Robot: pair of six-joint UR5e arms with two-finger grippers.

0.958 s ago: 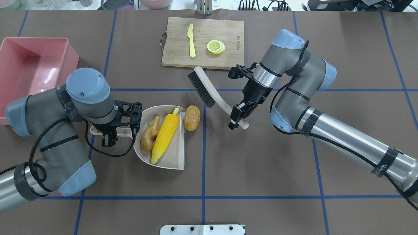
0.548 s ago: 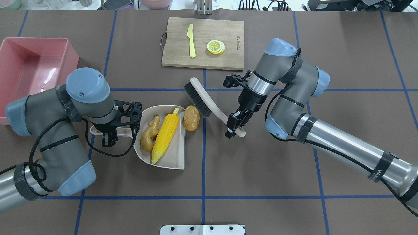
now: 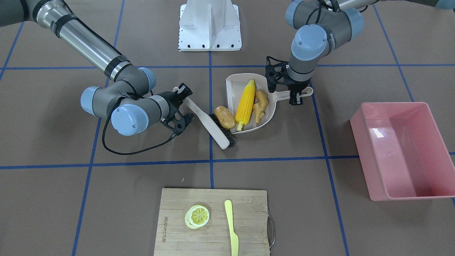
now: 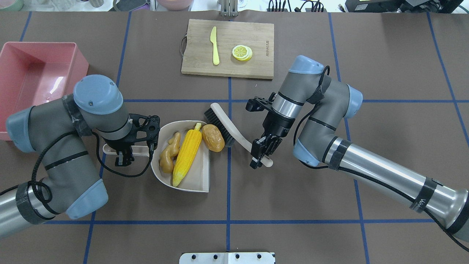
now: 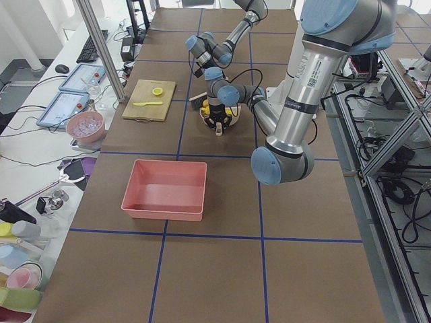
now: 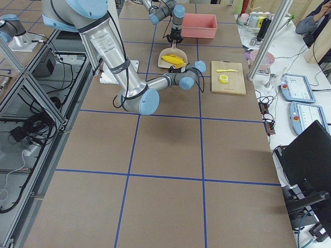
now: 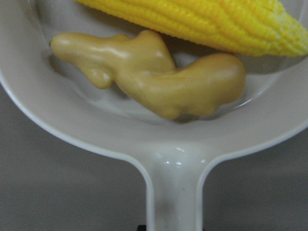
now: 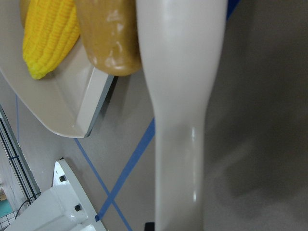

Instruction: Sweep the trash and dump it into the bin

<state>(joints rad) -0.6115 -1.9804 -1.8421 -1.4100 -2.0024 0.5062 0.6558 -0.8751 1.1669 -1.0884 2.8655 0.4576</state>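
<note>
A beige dustpan point(image 4: 200, 175) lies at mid-table, and my left gripper point(image 4: 122, 157) is shut on its handle point(image 7: 175, 192). Inside it the yellow corn cob point(image 4: 187, 154) and the tan ginger root point(image 4: 168, 154) lie side by side. The brown potato point(image 4: 213, 137) rests at the pan's open mouth, overlapping the lip. My right gripper point(image 4: 258, 154) is shut on the handle of a beige brush point(image 4: 234, 129). The brush's black bristles point(image 4: 217, 123) press against the potato's far side. The empty pink bin point(image 4: 36, 73) stands at the far left, behind my left arm.
A wooden cutting board point(image 4: 256, 35) at the far centre carries a pale yellow knife point(image 4: 214, 46) and lemon slices point(image 4: 242, 52). The robot's white base plate point(image 4: 227, 257) sits at the near edge. Blue tape lines cross the brown table.
My right arm has swung the brush down and left, pushing the potato from beside the pan onto its mouth. The dustpan and left gripper shifted slightly toward the robot.
</note>
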